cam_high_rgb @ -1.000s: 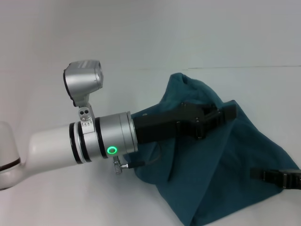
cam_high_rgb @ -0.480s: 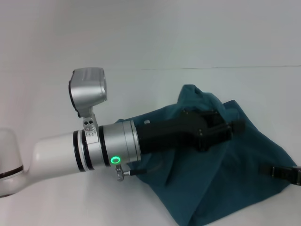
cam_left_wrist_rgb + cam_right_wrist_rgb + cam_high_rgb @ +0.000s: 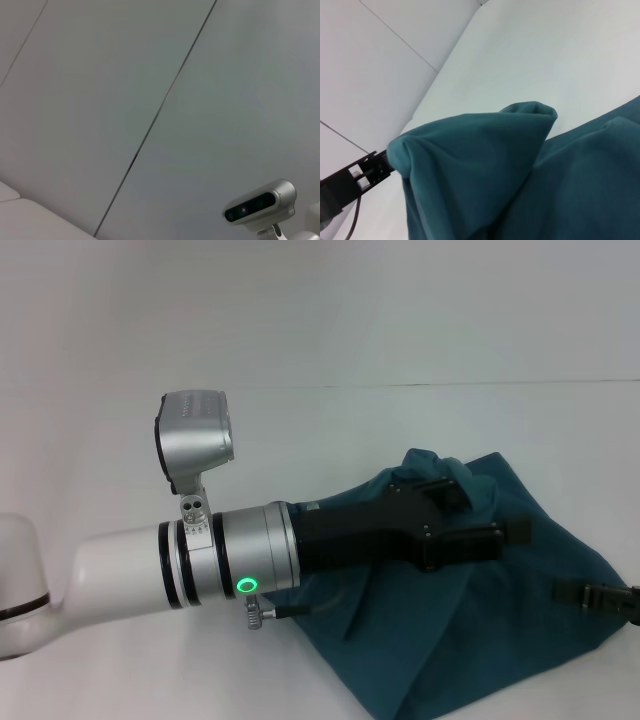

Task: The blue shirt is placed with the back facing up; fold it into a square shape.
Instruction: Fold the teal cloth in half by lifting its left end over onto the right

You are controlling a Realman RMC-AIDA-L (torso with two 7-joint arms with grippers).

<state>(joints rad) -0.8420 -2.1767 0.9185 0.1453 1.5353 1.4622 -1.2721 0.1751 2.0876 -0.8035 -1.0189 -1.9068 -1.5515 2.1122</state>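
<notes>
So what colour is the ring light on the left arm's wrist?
Green; the ring light glows on the silver wrist, clearest in the head view.

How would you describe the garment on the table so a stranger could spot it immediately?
On the white table, look right of the left arm's silver wrist. The large dark teal-blue short-sleeved shirt lies bunched there, one fold lifted by the left gripper. It is the only soft, coloured thing there.

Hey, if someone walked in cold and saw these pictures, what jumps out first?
The left arm fills the head view's middle, white and silver with a green ring light, its black left gripper pinching a raised peak of the blue shirt. The shirt lies bunched on the white table, and the right gripper shows at its right edge.
</notes>
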